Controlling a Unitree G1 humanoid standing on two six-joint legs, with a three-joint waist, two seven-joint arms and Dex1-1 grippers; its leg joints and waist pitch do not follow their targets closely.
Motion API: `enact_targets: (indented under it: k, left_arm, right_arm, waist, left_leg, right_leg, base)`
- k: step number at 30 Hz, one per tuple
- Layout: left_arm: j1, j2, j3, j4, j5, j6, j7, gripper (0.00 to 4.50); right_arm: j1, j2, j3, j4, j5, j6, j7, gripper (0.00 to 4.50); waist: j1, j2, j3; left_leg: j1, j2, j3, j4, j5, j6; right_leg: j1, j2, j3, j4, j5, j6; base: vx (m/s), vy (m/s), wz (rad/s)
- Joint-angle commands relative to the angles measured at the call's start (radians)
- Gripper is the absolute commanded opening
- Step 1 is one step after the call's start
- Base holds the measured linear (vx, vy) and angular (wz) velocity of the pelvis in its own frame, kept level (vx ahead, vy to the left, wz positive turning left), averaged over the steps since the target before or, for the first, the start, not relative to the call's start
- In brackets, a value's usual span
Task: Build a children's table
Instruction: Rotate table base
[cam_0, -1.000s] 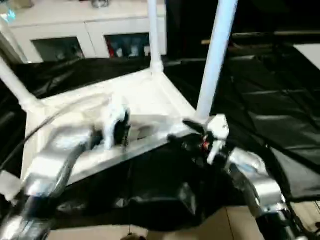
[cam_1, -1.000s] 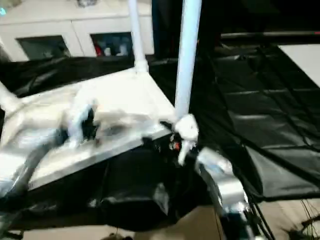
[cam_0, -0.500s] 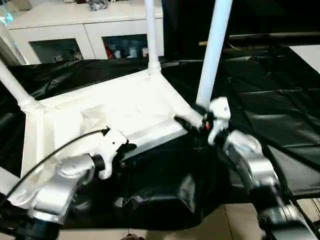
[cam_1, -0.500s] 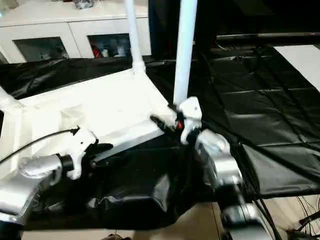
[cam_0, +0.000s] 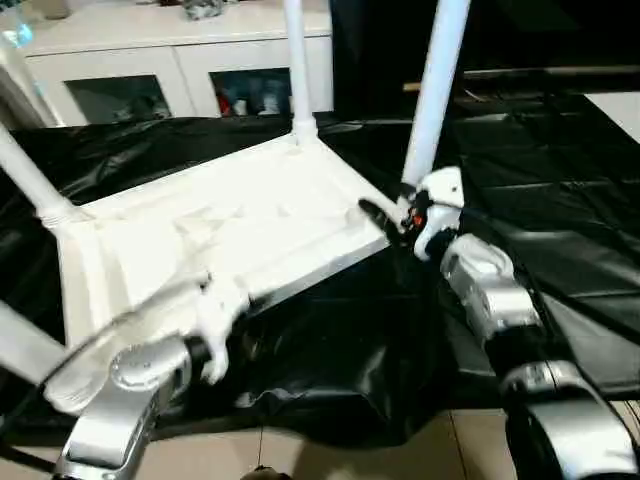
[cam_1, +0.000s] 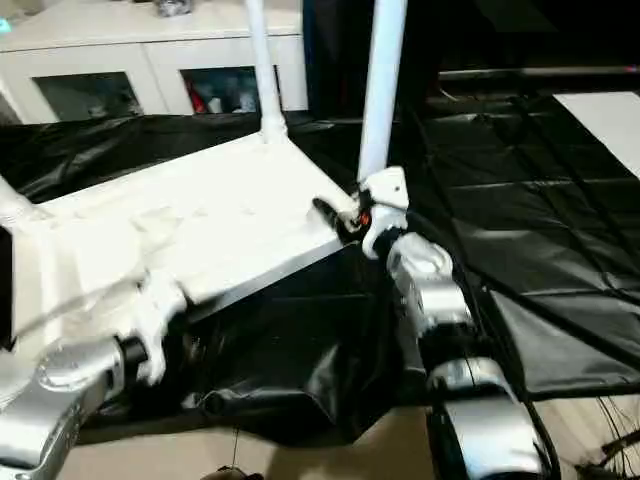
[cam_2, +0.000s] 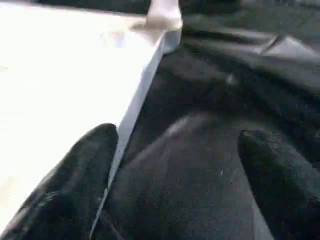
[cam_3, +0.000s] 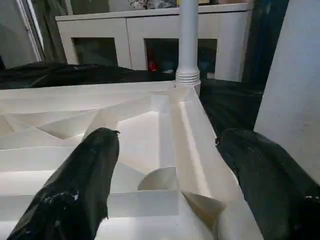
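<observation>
The children's table is seen lying upside down on a black plastic sheet spread over a work table. Its white rectangular tabletop is turned underside up, so that a raised rim and moulded ribs are shown, with rounded sockets at the corners. White tapered round legs are seen standing up out of those sockets: one at the far corner, one at the near right corner, one leaning out at the left corner, and part of a fourth at the left edge of the head view.

The right gripper is held at the tabletop's right corner, just beside the base of the near right leg; its two black fingers are spread apart, astride the rim, with nothing pinched. The left gripper is placed at the tabletop's near edge, its fingers also spread wide, one beside the white edge, the other over the sheet.

A white cabinet with glass doors is seen behind. No brand, label or writing can be read
</observation>
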Motion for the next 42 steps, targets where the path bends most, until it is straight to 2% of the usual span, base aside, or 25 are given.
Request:
enact_targets:
  k: [1,3,5,7,11,12,14,15,17,22,23,27,32,37,38,42]
  left_arm:
    - [0.025,0.051,-0.02,-0.015,0.013,0.034,-0.041,4.41]
    - [0.051,0.092,-0.05,-0.014,0.033,0.07,-0.067,4.41]
    - [0.073,0.122,-0.071,-0.013,0.04,0.083,-0.085,4.41]
    - [0.086,0.13,-0.073,-0.018,0.027,0.096,-0.089,4.41]
    - [0.098,0.138,-0.067,-0.015,0.039,0.094,-0.059,4.41]
    - [0.098,0.136,-0.064,-0.008,0.043,0.089,-0.047,4.41]
    - [0.095,0.125,-0.05,0.025,0.063,0.062,-0.008,4.41]
    - [0.092,0.121,-0.044,0.04,0.076,0.056,0.01,4.41]
    - [0.091,0.123,-0.043,0.048,0.079,0.06,0.014,4.41]
    - [0.112,0.133,-0.045,0.053,0.083,0.063,0.026,4.41]
    - [0.113,0.134,-0.045,0.054,0.083,0.062,0.027,4.41]
    - [0.116,0.135,-0.05,0.061,0.087,0.053,0.036,4.41]
    - [0.115,0.13,-0.049,0.062,0.094,0.04,0.052,4.41]
    - [0.112,0.126,-0.053,0.054,0.092,0.031,0.057,4.41]
    - [0.11,0.124,-0.055,0.054,0.096,0.026,0.061,4.41]
    - [0.101,0.113,-0.053,0.057,0.097,0.014,0.073,4.41]
  right_arm:
    - [-0.034,0.006,-0.014,0.014,0.006,-0.014,0.029,3.73]
    - [-0.04,0.013,-0.002,0.018,-0.005,-0.032,0.042,3.73]
    - [-0.052,0.02,-0.007,0.041,0.004,-0.034,0.061,3.73]
    - [-0.06,0.024,-0.005,0.055,0.008,-0.038,0.088,3.73]
    - [-0.075,0.032,0.008,0.078,0.012,-0.04,0.154,3.73]
    - [-0.08,0.032,0.008,0.087,0.007,-0.046,0.151,3.73]
    - [-0.1,0.037,-0.002,0.122,-0.004,-0.063,0.115,3.73]
    - [-0.116,0.039,-0.015,0.149,-0.008,-0.075,0.08,3.73]
    - [-0.132,0.04,-0.027,0.177,-0.012,-0.088,0.042,3.73]
    - [-0.184,0.034,-0.067,0.263,-0.017,-0.091,-0.076,3.73]
    - [-0.191,0.031,-0.075,0.275,-0.014,-0.091,-0.095,3.73]
    - [-0.235,0.006,-0.119,0.347,0.003,-0.091,-0.207,3.73]
    - [-0.276,-0.048,-0.169,0.41,0.013,-0.092,-0.314,3.73]
    - [-0.293,-0.104,-0.18,0.438,-0.01,-0.099,-0.37,3.73]
    - [-0.296,-0.121,-0.184,0.446,-0.018,-0.105,-0.386,3.73]
    - [-0.303,-0.17,-0.198,0.461,-0.022,-0.106,-0.404,3.73]
  waist:
    - [-0.005,-0.013,-0.071]
    - [-0.01,-0.013,-0.069]
    - [-0.013,-0.011,-0.069]
    - [-0.015,-0.014,-0.068]
    - [-0.015,-0.011,-0.066]
    - [-0.014,-0.017,-0.068]
    - [-0.015,-0.013,-0.067]
    - [-0.017,-0.025,-0.067]
    - [-0.017,-0.019,-0.069]
    - [-0.02,-0.02,-0.068]
    - [-0.018,-0.024,-0.068]
    - [-0.009,-0.021,-0.069]
    - [0.0,-0.023,-0.068]
    - [0.014,-0.025,-0.067]
    - [0.012,-0.027,-0.067]
    - [0.01,-0.032,-0.069]
  left_leg:
    - [0.026,0.032,-0.019,-0.066,-0.217,0.051]
    - [0.024,0.032,-0.019,-0.067,-0.214,0.061]
    - [0.028,0.033,-0.018,-0.067,-0.217,0.059]
    - [0.029,0.034,-0.018,-0.068,-0.229,0.053]
    - [0.031,0.035,-0.018,-0.07,-0.262,0.045]
    - [0.03,0.035,-0.019,-0.068,-0.251,0.045]
    - [0.029,0.034,-0.019,-0.069,-0.246,0.044]
    - [0.029,0.034,-0.017,-0.069,-0.246,0.043]
    - [0.031,0.033,-0.019,-0.068,-0.242,0.036]
    - [0.033,0.033,-0.019,-0.07,-0.279,0.022]
    - [0.034,0.033,-0.018,-0.071,-0.287,0.021]
    - [0.038,0.034,-0.018,-0.07,-0.292,0.012]
    - [0.041,0.034,-0.017,-0.071,-0.319,-0.006]
    - [0.044,0.032,-0.013,-0.069,-0.327,-0.015]
    - [0.037,0.031,-0.015,-0.07,-0.323,-0.014]
    - [0.031,0.028,-0.015,-0.066,-0.297,-0.004]
  right_leg:
    - [0.037,-0.043,0.034,-0.063,-0.151,-0.215]
    - [0.035,-0.039,0.032,-0.061,-0.157,-0.211]
    - [0.033,-0.041,0.033,-0.064,-0.168,-0.216]
    - [0.033,-0.041,0.033,-0.065,-0.174,-0.222]
    - [0.031,-0.041,0.034,-0.066,-0.192,-0.225]
    - [0.034,-0.043,0.035,-0.063,-0.184,-0.226]
    - [0.032,-0.041,0.035,-0.063,-0.18,-0.225]
    - [0.032,-0.041,0.035,-0.065,-0.179,-0.224]
    - [0.031,-0.043,0.035,-0.063,-0.182,-0.225]
    - [0.029,-0.042,0.035,-0.064,-0.185,-0.231]
    - [0.029,-0.042,0.035,-0.065,-0.192,-0.226]
    - [0.025,-0.042,0.036,-0.064,-0.202,-0.222]
    - [0.022,-0.04,0.036,-0.066,-0.21,-0.207]
    - [0.019,-0.038,0.037,-0.067,-0.217,-0.191]
    - [0.024,-0.04,0.036,-0.066,-0.223,-0.187]
    - [0.029,-0.04,0.035,-0.066,-0.219,-0.177]
  base:
    - [0.0,0.0,0.0]
    - [0.0,0.0,0.0]
    - [0.0,0.0,0.0]
    - [0.0,0.0,0.0]
    - [0.0,0.0,0.0]
    - [0.0,0.0,0.0]
    - [0.0,0.0,0.0]
    - [0.0,0.0,0.0]
    - [0.0,0.0,0.0]
    - [0.0,0.0,0.0]
    - [0.0,0.0,0.0]
    - [0.0,0.0,0.0]
    - [0.0,0.0,0.0]
    - [0.0,0.0,0.0]
    - [0.0,0.0,0.0]
    - [0.0,0.0,0.0]
